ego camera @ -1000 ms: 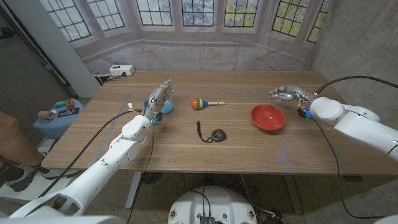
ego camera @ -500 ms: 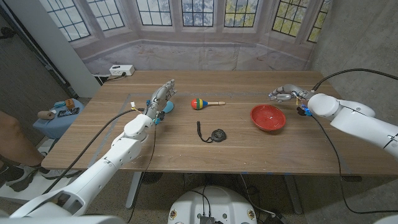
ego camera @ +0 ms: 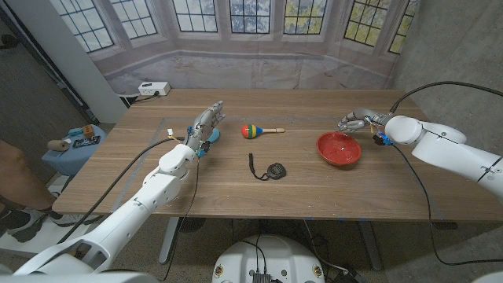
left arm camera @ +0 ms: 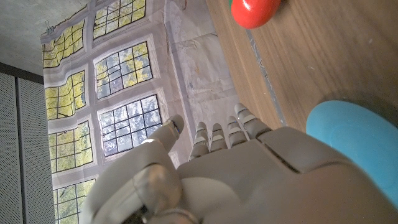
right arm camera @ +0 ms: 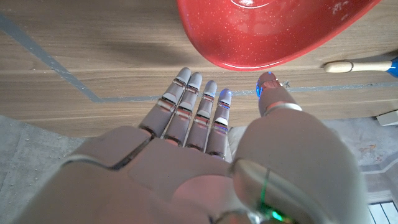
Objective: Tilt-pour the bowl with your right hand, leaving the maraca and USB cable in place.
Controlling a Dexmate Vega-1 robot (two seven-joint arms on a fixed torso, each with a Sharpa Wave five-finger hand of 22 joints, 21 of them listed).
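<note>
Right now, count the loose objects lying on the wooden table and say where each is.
4. A blue disc beside the left hand; the maraca at mid-table toward the back; the USB cable, coiled, nearer the front; the red bowl by the right hand. Nothing seems hidden.

Your arms wear smooth white shells with black cables trailing alongside; the left hand (ego camera: 206, 120) and right hand (ego camera: 355, 119) are segmented grey metal.

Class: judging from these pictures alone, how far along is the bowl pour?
Done: nothing yet; the red bowl sits level on the table. In hand: the right hand is open just behind it, not touching. Left: grip, tilt. The maraca and cable lie untouched.
</note>
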